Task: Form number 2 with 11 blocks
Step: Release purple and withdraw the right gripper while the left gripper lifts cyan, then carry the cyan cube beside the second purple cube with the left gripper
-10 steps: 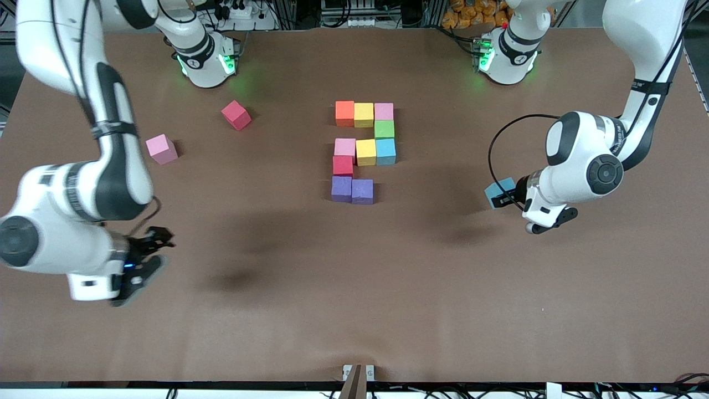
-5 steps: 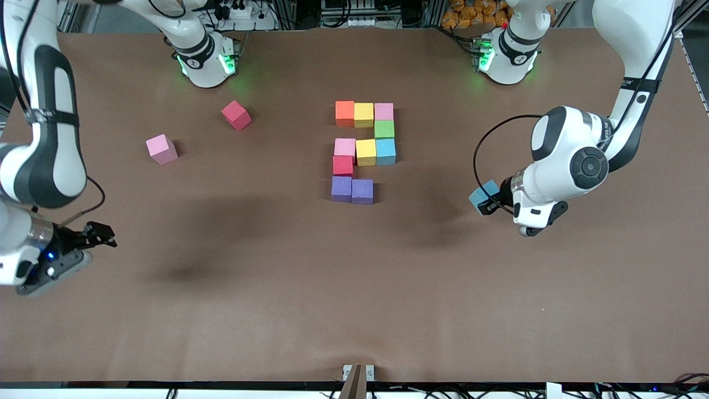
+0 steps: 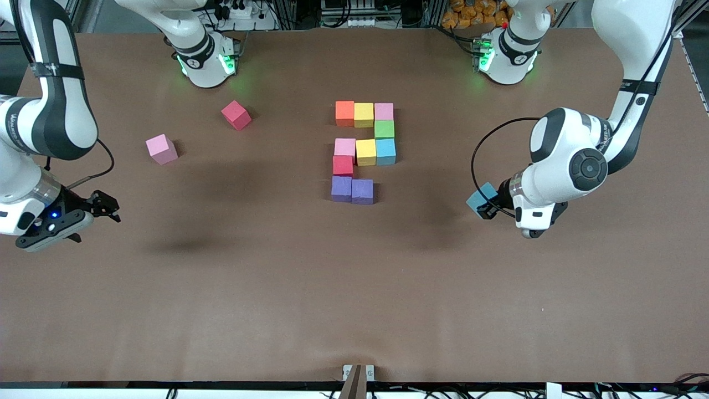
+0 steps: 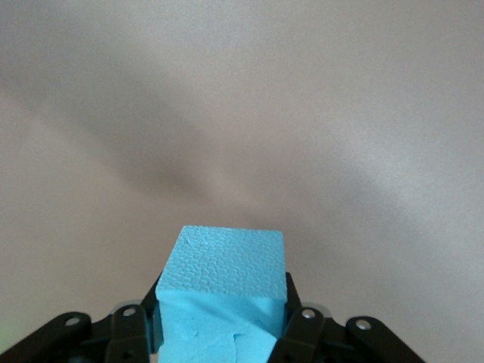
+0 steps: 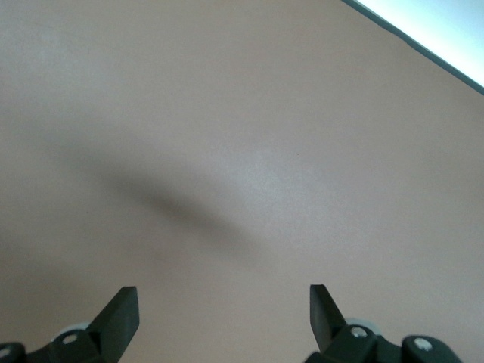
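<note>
One light blue block clamped in left end effector, over bare table.

The held light blue block is cut off — its lower part unseen.

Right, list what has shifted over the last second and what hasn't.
The left end effector, shut on the light blue block, carried it toward the unfinished number 2. The right end effector, open and empty, swung toward the right arm's end of the table. The loose pink block and red block stayed put.
</note>
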Tool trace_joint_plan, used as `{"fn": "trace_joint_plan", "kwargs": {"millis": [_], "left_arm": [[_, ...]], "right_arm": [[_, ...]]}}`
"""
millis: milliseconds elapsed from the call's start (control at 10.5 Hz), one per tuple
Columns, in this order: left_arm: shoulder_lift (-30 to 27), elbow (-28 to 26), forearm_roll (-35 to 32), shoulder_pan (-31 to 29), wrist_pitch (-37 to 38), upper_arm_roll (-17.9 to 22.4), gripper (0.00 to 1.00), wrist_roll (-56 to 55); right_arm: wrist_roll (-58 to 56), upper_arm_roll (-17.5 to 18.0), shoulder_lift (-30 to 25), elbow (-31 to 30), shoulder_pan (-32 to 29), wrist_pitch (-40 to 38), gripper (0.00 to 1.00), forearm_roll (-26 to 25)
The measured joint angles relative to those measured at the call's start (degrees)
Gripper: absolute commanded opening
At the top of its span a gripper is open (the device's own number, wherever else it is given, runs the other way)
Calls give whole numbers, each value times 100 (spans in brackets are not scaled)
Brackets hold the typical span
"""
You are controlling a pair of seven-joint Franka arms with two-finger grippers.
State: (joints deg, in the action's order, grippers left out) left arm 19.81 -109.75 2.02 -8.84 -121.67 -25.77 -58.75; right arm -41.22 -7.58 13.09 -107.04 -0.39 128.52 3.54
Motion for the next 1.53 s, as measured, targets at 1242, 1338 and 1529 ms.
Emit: {"fn": "trace_joint_plan", "kwargs": {"millis": [1242,1338,1529], "left_arm": [[-2,1540,30,134,1670,-311,59,-551],[-2,1556,32,231,1776,-328,58,-705],[20,1553,175,379,1913,-337,58,-996]], "right_arm": [[2447,4,-120,1796,229,-2240,100,0],[2885,33,-126,2026,256,-2477,100,0],[3428,54,-146,2280,435,-2737,100,-3]]}}
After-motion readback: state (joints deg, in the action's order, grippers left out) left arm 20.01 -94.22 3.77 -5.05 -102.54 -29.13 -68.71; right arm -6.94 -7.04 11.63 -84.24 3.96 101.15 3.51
